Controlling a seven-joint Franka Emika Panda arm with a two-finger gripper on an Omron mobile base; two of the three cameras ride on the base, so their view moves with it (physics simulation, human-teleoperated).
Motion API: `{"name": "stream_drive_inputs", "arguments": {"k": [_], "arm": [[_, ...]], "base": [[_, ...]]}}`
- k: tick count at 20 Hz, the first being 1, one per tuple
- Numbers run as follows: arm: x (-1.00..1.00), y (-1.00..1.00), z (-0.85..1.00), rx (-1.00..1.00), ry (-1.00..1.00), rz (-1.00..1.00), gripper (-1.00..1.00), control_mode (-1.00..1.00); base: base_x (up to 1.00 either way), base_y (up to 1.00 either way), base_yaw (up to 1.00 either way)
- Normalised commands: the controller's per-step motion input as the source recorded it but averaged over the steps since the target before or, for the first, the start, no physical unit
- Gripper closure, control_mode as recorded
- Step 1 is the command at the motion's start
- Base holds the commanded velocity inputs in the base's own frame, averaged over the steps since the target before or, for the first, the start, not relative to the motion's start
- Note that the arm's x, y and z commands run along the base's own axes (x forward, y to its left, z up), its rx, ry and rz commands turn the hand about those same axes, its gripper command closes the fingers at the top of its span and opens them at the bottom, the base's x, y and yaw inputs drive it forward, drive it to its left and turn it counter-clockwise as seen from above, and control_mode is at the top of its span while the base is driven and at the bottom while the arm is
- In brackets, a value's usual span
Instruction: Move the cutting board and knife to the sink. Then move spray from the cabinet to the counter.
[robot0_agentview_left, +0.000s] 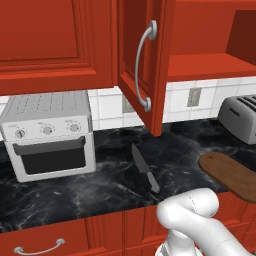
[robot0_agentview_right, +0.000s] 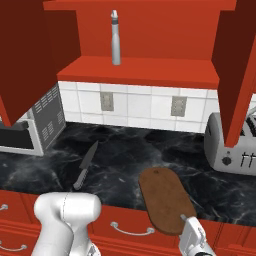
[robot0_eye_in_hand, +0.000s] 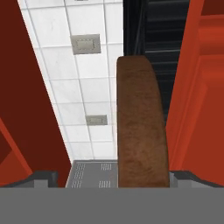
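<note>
Nearest the camera, the pincer (robot0_agentview_right: 192, 231) is seen at the front edge of the desk (robot0_agentview_right: 120, 165), its jaws spread wide at the near end of the cutting board (robot0_agentview_right: 165, 199), which overhangs that edge. For a sound grasp, the jaws are best centred across the board's thickness before closing, so that the long board does not tip. The knife (robot0_agentview_right: 85, 167) lies on the desk near its front edge, well apart from the board. The spray (robot0_agentview_right: 115, 37) stands upright on the inner shelf of the open cabinet (robot0_agentview_right: 137, 70). Black veined marble, white wall tiles, a toaster oven (robot0_agentview_left: 49, 134) and a toaster (robot0_agentview_right: 231, 145) are shown.
</note>
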Motion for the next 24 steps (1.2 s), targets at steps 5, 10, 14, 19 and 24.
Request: {"name": "stream_drive_inputs", "arguments": {"k": [5, 10, 14, 19, 24], "arm": [[0.0, 0.0, 0.0, 0.0, 0.0, 0.0, -1.0, -1.0], [0.0, 0.0, 0.0, 0.0, 0.0, 0.0, -1.0, -1.0], [0.0, 0.0, 0.0, 0.0, 0.0, 0.0, 1.0, -1.0], [0.0, 0.0, 0.0, 0.0, 0.0, 0.0, 1.0, -1.0], [0.0, 0.0, 0.0, 0.0, 0.0, 0.0, 1.0, -1.0]], "base": [[0.0, 0.0, 0.0], [0.0, 0.0, 0.0], [0.0, 0.0, 0.0], [0.0, 0.0, 0.0], [0.0, 0.0, 0.0]]}}
